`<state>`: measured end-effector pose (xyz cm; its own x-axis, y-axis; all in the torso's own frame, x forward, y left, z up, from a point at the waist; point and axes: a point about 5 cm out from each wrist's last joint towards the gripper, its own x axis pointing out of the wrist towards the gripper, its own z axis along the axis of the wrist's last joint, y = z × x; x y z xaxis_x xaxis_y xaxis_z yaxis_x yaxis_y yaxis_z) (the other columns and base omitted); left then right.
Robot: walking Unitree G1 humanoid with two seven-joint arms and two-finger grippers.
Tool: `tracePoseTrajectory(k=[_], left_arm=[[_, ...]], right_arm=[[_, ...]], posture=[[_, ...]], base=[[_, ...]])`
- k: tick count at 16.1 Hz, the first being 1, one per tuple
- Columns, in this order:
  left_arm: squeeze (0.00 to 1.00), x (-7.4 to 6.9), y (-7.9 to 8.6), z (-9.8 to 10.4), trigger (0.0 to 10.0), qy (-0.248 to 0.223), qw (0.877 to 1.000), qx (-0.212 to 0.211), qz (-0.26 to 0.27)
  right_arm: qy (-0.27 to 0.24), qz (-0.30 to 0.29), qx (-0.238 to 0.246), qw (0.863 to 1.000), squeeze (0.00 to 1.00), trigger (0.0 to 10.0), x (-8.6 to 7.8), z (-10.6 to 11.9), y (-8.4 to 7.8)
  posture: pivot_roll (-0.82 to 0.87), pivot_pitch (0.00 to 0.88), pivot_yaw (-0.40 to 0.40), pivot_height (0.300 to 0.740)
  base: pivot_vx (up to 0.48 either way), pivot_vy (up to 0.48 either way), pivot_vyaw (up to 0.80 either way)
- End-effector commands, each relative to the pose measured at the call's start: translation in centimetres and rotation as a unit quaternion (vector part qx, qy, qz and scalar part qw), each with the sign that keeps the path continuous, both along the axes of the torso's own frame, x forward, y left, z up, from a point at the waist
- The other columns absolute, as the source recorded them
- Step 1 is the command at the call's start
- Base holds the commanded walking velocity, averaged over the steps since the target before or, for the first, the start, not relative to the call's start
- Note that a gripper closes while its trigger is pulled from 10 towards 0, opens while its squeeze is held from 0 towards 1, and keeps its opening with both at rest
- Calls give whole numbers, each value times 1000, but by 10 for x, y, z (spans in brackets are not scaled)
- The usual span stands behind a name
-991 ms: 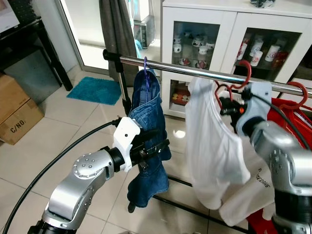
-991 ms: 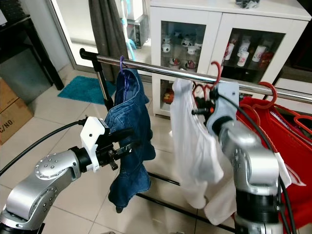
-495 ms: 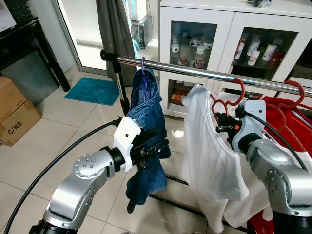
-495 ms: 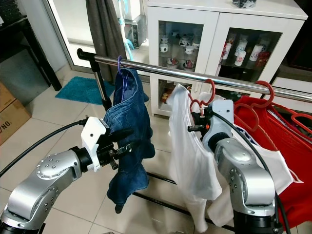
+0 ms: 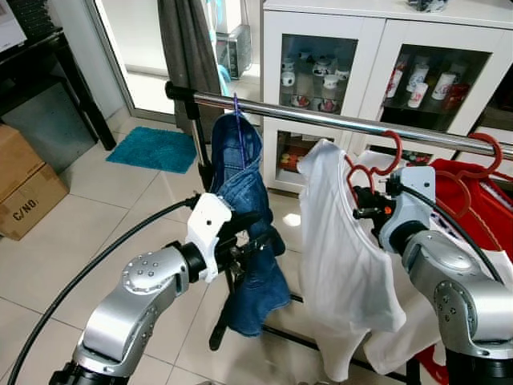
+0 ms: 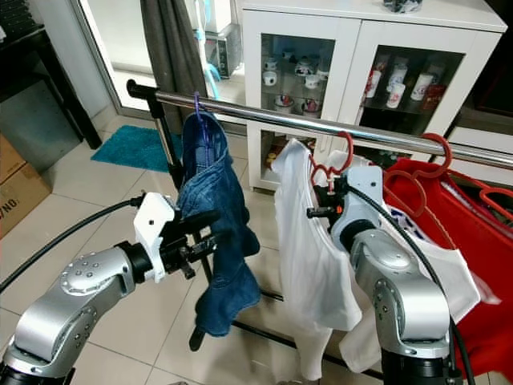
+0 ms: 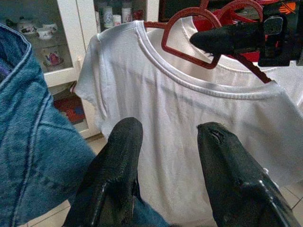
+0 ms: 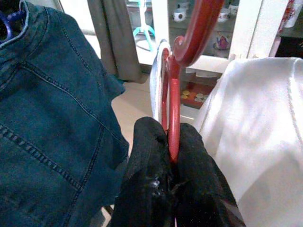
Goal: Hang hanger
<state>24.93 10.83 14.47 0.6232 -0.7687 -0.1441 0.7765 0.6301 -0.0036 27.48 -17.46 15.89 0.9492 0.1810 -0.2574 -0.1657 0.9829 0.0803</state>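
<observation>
Your right gripper (image 8: 173, 163) was clamped on the red hanger (image 8: 173, 101) carrying the white shirt (image 5: 341, 241), its hook just below the rail (image 5: 321, 120); you needed to lift it over. Left gripper (image 7: 165, 146) stood apart beside the denim (image 5: 244, 208). The cabinet (image 5: 353, 48) held what looked like cups.

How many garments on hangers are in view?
4: denim garment on the rail's left, white T-shirt on the red hanger in the right end effector, another white garment behind it, red garment far right; more may be hidden.
</observation>
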Motion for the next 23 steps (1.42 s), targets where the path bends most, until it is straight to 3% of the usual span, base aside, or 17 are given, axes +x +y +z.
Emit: tracePoseTrajectory(k=[1,12,23], left_arm=[[0,2,2,0,10000,-5,1000,9,7],[0,2,3,0,10000,-5,1000,13,2],[0,2,3,1,10000,-6,1000,15,0]], right_arm=[[-14,1,0,1000,0,0,-2,6,2],[-13,2,-1,1000,0,0,-3,4,3],[-11,3,1,1000,0,0,-5,2,5]], posture=[[-85,54,37,740],[-86,50,43,740],[-84,43,47,740]], base=[[-240,0,0],[-110,0,0],[-252,0,0]])
